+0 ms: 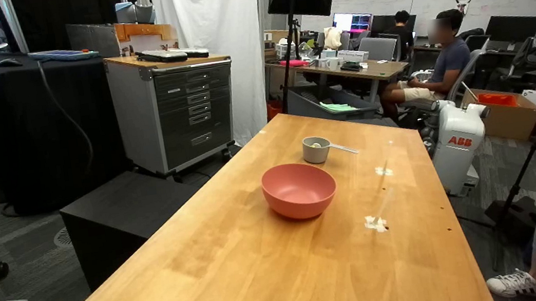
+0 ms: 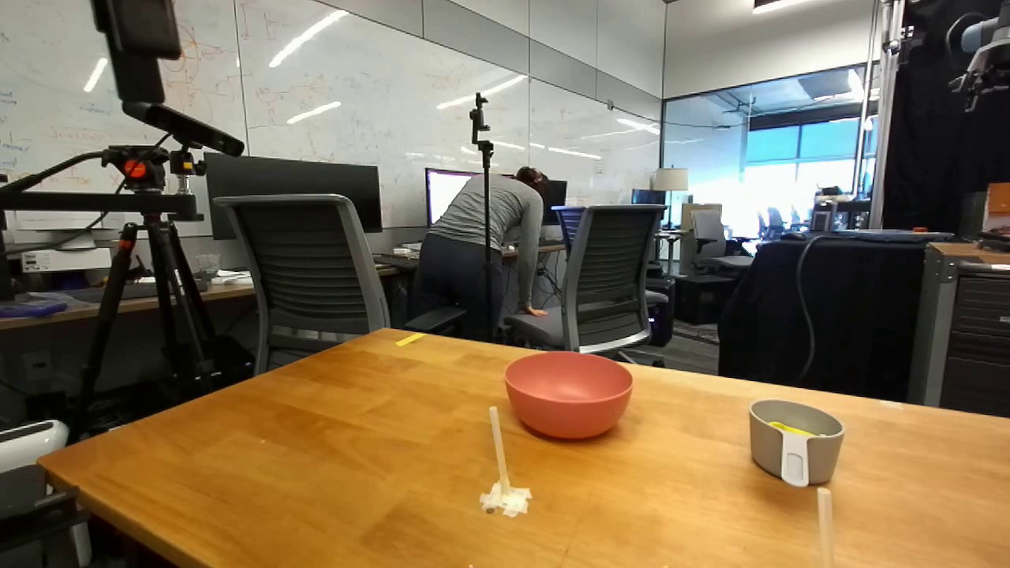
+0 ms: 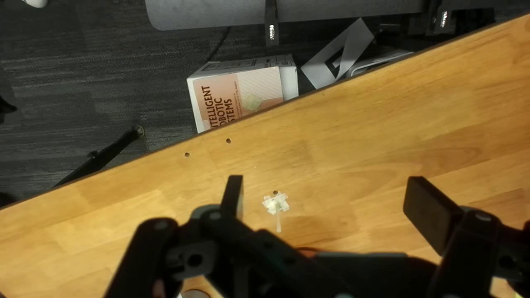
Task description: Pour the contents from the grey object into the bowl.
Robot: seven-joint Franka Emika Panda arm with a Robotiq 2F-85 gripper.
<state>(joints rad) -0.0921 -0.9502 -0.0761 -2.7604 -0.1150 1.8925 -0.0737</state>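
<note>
The gripper (image 3: 331, 203) stands spread, empty; lowered straight, it may strike the taped stick (image 3: 278, 221) below, missing the grey cup (image 1: 316, 154).

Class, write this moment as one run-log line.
gripper: open, holding nothing; grey cup: upright on table, yellow pieces inside; pink-red bowl: upright, empty; pour: not begun
</note>
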